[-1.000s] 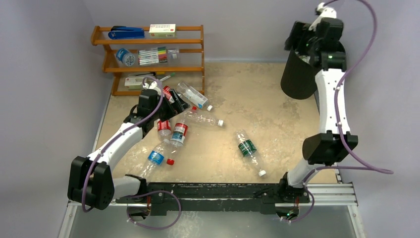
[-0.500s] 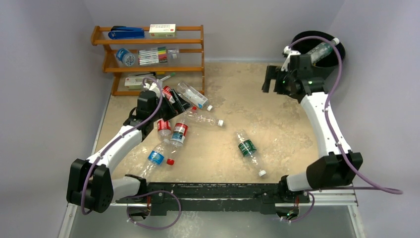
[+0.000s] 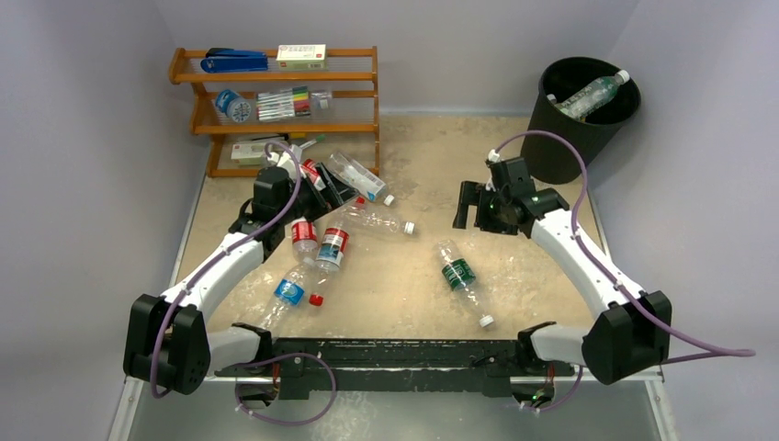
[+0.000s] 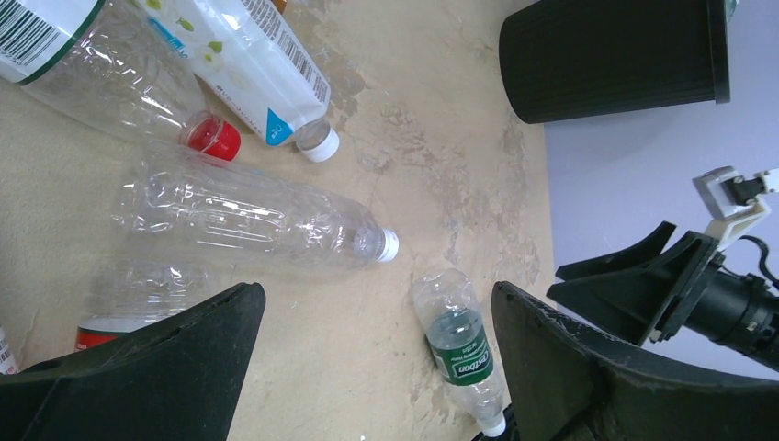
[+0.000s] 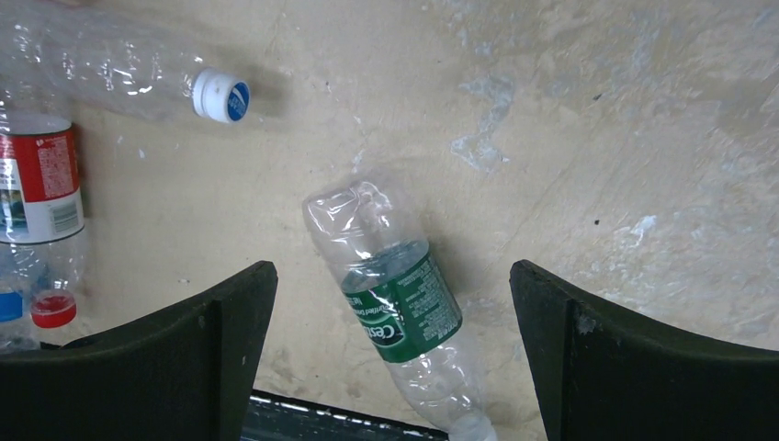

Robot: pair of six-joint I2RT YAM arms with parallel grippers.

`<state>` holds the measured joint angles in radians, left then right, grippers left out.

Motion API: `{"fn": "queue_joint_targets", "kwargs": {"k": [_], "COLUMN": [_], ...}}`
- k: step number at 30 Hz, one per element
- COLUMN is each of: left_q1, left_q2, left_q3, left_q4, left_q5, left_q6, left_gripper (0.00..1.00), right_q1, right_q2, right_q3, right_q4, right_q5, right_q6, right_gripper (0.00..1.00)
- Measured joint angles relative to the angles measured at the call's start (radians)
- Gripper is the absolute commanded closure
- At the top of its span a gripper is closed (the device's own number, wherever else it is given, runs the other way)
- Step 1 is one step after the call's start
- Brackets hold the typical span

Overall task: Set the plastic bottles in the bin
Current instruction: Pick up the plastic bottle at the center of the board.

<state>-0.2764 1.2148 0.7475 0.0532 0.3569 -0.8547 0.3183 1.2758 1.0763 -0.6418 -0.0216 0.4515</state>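
— One green-labelled bottle lying flat, a little in front of the right gripper. Both fingers spread wide, pinching nothing, not touching it yet.

— Which way along?

— Base out ahead of the fingers, cap end back toward the palm, tilted a little off straight. Crosses the closing line well enough. Probably needs a small wrist turn to square up, then forward and down.

— Nearer arm?

— Right, plainly. Left gripper well apart from that one, likewise spread and empty. Poised over the heap of bottles, with a clear white-capped bottle just ahead of its fingertips.

— And the bin?

— Behind the right gripper and well apart from it, upright. One bottle already leaning inside, cap up at the rim.

— Anything to watch?

— Thin, dented-looking plastic. Likely to squash, or to roll away if caught near the neck. Better taken across the labelled middle. After that, a long swing back behind the hand to reach the bin.
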Motion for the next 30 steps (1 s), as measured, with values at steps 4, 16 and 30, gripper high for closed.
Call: {"fn": "queue_joint_targets", "kwargs": {"k": [4, 16, 30], "left_q1": [0.000, 0.000, 0.000], "left_q2": [0.000, -0.003, -0.015], "left_q3": [0.000, -0.010, -0.010], "left_q4": [0.004, 0.010, 0.009], "left_q5": [0.002, 0.002, 0.001], "left_q6": [0.000, 0.000, 0.000], "left_gripper": [0.05, 0.05, 0.05], "right_q1": [0.019, 0.161, 0.239], "right_q2": [-0.016, -0.018, 0.040], "right_q3": [-0.072, -0.277, -0.355], "right_q4": [0.041, 0.142, 0.260], "right_q5": [-0.018, -0.041, -0.029], "right_q6": [0.040, 0.161, 0.236], "right_gripper": [0.02, 0.02, 0.07]}}
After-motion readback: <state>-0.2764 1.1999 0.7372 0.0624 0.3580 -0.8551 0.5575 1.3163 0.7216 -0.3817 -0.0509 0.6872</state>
